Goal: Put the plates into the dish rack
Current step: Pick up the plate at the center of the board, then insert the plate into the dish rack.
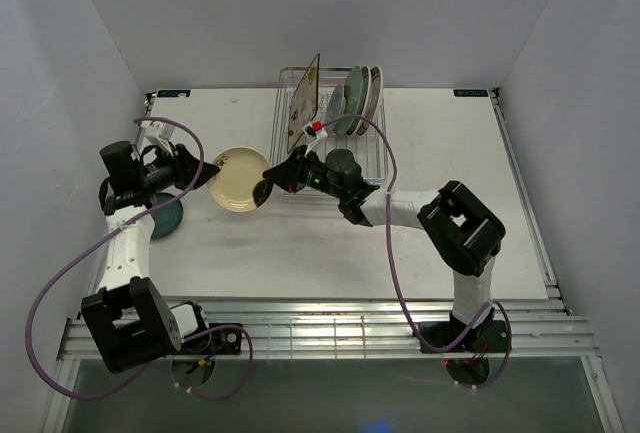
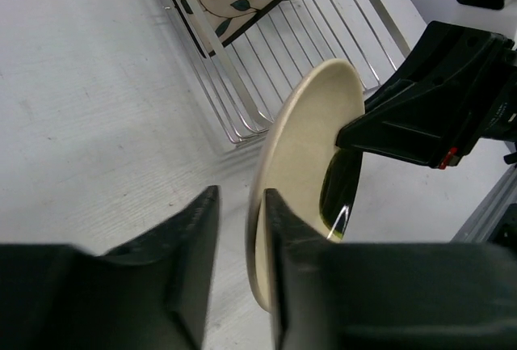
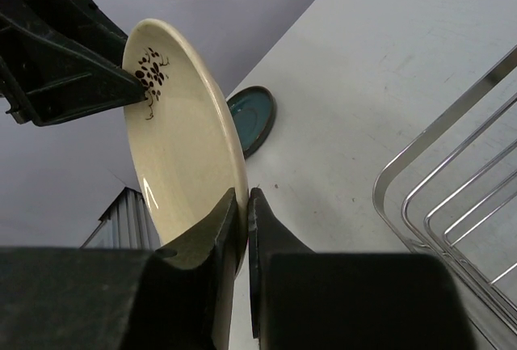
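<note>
A small cream plate (image 1: pixel 238 179) with a dark speckled mark hangs roughly level above the table, left of the dish rack (image 1: pixel 352 158). My right gripper (image 3: pixel 245 204) is shut on its rim (image 3: pixel 174 140). My left gripper (image 2: pixel 242 229) stands open around the opposite rim (image 2: pixel 303 140), with a gap beside the plate. In the top view the left gripper (image 1: pixel 205 175) and the right gripper (image 1: pixel 268 181) face each other across the plate. A square floral plate (image 1: pixel 307 103) and several round plates (image 1: pixel 360 93) stand upright in the rack. A dark teal plate (image 1: pixel 165 218) lies flat on the table.
The rack's near wires (image 2: pixel 242 83) lie just behind the cream plate. The teal plate (image 3: pixel 252 120) sits under the left arm, near the table's left edge. White walls close in the table on three sides.
</note>
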You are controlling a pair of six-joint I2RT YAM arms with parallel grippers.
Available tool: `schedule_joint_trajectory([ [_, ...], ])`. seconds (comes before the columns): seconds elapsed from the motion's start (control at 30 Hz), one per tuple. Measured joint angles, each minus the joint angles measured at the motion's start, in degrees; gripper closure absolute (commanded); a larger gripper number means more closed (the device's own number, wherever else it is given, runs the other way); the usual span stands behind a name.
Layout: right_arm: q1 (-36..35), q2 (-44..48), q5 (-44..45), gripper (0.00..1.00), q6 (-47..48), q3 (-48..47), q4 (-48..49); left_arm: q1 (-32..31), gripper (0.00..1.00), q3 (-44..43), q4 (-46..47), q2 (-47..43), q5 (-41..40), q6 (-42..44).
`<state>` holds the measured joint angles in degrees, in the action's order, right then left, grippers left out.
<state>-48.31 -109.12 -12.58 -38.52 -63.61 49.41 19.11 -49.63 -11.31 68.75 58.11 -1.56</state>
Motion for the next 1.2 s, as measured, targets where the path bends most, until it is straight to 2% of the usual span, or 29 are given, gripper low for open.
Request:
schedule_joint_trajectory([
  [0.07,-0.22,0.00,-0.24,0.92,0.02,0.00,-0.02,0.00,0.34,0.02,0.22,0.00,-0.02,0.07],
  [0.1,-0.31,0.00,-0.44,0.92,0.07,0.00,-0.02,0.00,0.20,0.02,0.28,0.00,-0.02,0.00],
  [0.2,-0.55,0.00,-0.44,0.92,0.26,0.00,-0.15,0.00,0.02,0.09,0.44,0.00,-0.22,-0.35],
  [0.67,-0.61,5.81,5.60,0.92,5.33,0.79,-9.14,0.00,0.02,1.22,2.12,-4.07,-1.79,-0.61],
  [1.2,-0.57,18.23,22.01,0.92,12.02,5.55,-16.57,0.00,0.02,1.49,2.80,-3.98,-6.86,-0.63],
])
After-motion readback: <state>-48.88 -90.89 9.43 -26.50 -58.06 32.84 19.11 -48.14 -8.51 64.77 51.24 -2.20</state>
